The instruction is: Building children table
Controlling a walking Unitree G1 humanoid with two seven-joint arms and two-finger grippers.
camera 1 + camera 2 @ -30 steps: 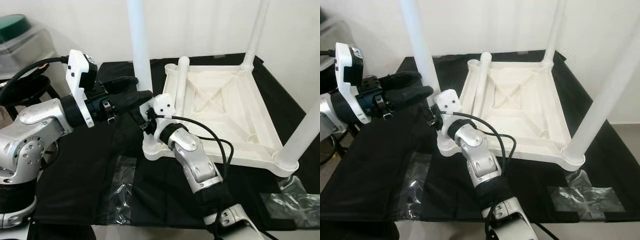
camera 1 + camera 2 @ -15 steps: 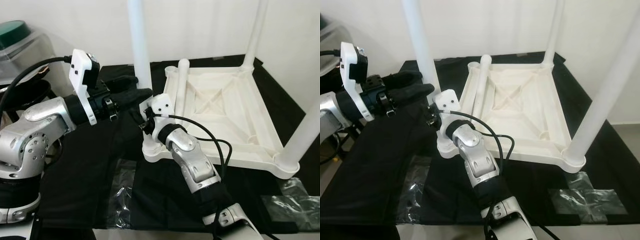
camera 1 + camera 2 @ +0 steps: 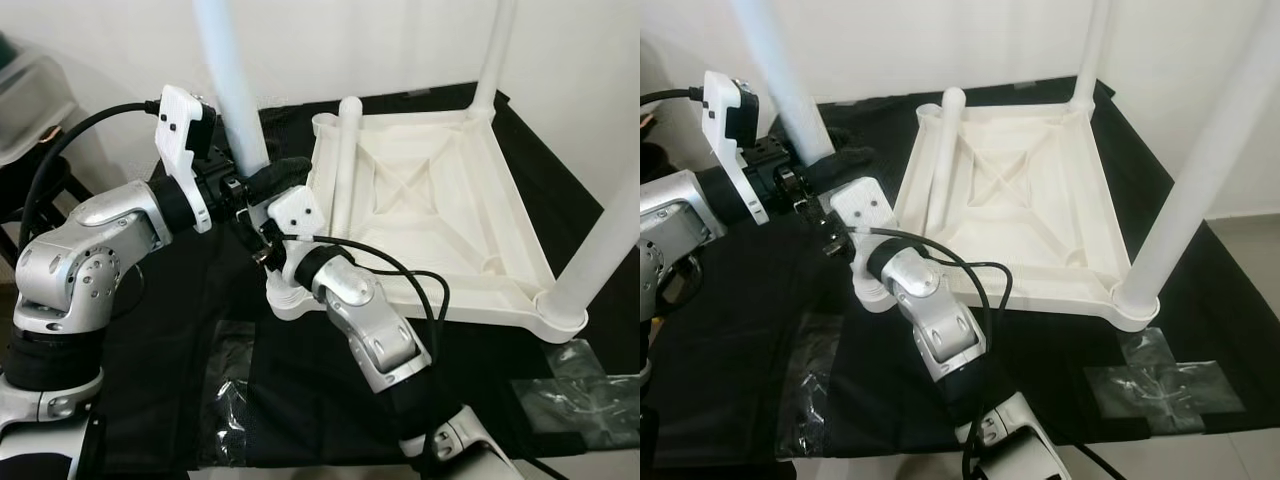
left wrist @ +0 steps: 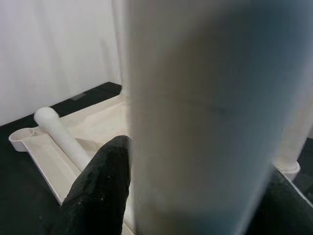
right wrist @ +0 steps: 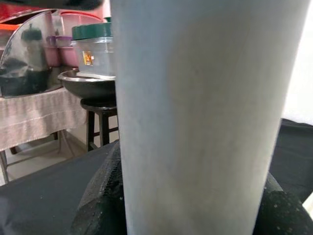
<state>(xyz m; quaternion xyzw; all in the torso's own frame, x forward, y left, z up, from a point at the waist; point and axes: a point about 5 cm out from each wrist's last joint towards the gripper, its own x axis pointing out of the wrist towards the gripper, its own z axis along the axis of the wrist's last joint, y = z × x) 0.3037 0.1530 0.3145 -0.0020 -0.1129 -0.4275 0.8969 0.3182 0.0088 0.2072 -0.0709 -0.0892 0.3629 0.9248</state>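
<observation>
Left gripper (image 3: 268, 180) clamped on the near-left table leg (image 3: 229, 85), black fingers (image 4: 98, 188) on both sides of the white tube. Right gripper (image 3: 262, 243) pinching the same leg lower down, just above its corner socket (image 3: 283, 300). Compared with a second ago: left gripper now shut on the leg instead of hovering beside it, and whole view shifted with the head. Upturned white tabletop (image 3: 425, 215) lying on black cloth (image 3: 170, 350), with a loose leg (image 3: 343, 160) resting in its hollow. Two more legs standing at far (image 3: 492, 60) and near-right (image 3: 605, 250) corners. Beyond, seen from the right wrist: clear lidded jar (image 5: 93, 54), contents unclear.
</observation>
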